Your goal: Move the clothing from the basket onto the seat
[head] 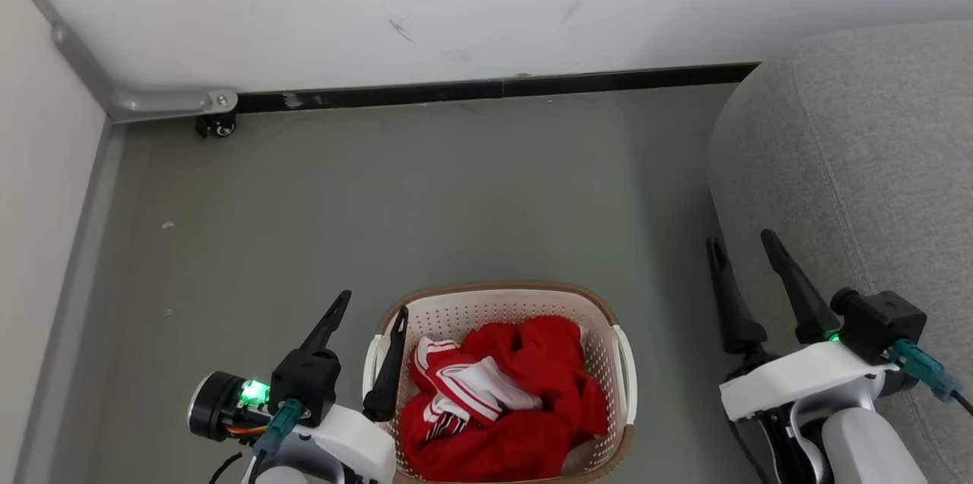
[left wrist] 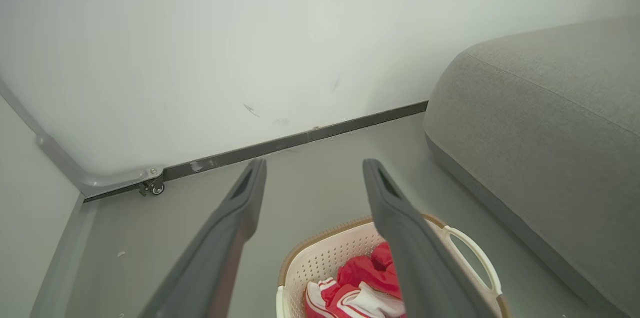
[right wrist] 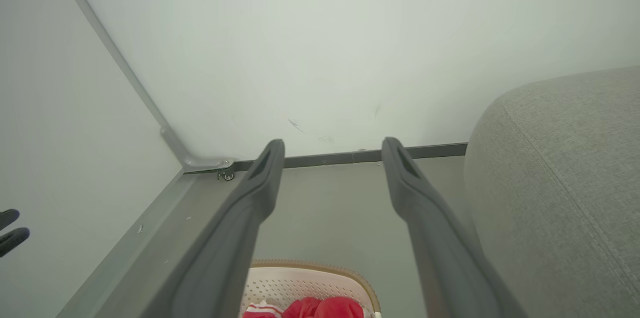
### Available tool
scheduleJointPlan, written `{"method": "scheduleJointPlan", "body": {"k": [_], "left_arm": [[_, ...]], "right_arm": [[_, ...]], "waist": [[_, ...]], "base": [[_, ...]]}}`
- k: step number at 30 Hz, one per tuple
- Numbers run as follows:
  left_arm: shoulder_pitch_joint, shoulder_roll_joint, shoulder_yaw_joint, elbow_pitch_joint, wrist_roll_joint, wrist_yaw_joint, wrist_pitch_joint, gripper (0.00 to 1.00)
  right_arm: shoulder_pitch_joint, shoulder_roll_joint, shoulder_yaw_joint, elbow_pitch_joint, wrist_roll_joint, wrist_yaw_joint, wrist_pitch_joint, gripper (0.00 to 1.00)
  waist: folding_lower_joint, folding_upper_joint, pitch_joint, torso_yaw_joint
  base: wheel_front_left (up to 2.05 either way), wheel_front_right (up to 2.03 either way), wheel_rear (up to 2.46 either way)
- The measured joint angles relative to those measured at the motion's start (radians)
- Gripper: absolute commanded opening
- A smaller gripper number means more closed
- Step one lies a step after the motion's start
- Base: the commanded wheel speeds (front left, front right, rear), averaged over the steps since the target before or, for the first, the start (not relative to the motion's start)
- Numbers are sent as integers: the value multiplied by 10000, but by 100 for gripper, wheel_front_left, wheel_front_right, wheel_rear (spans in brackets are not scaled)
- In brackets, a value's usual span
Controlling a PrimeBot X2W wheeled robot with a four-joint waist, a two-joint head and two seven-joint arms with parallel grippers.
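Observation:
Red clothing (head: 509, 400) with white panels and striped trim lies heaped in the cream perforated basket (head: 494, 303) on the floor at the bottom centre. The basket (left wrist: 325, 258) and clothing (left wrist: 365, 273) show again low in the left wrist view, and the basket (right wrist: 310, 278) with clothing (right wrist: 325, 308) in the right wrist view. My left gripper (head: 372, 302) hovers open at the basket's left rim, nothing between its fingers. My right gripper (head: 741, 241) stands open to the basket's right, beside the grey seat (head: 859, 188). The seat (left wrist: 540, 123) fills the right side.
A white wall with a dark baseboard (head: 494, 89) runs across the back. A metal bracket with a small caster (head: 217, 123) sits in the far left corner. A pale panel (head: 38, 241) borders the left. Grey floor (head: 426, 203) lies between basket and wall.

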Motion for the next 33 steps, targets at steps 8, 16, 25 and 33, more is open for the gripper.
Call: {"method": "scheduleJointPlan", "body": {"k": [8,16,25,33], "left_arm": [[-403,23,-199,539,173,-184,0,100],[-822,71,-336,1095,291,-274,0,100],[-1344,215,-458,1831,523,-337,0,100],[-1750,303,-650,2451,895,-334,0,100]], "right_arm": [[-169,-2,25,-150,0,0,-12,100],[-634,-4,13,-412,19,0,-82,100],[-1037,-4,-25,-679,19,0,-86,100],[-1432,-8,-31,-878,109,0,-180,100]], "waist": [[0,0,583,-231],[0,0,1179,-462],[0,0,1902,-736],[-1,0,2555,-966]], "base": [[0,0,0],[0,0,0],[0,0,0],[0,0,0]]}}
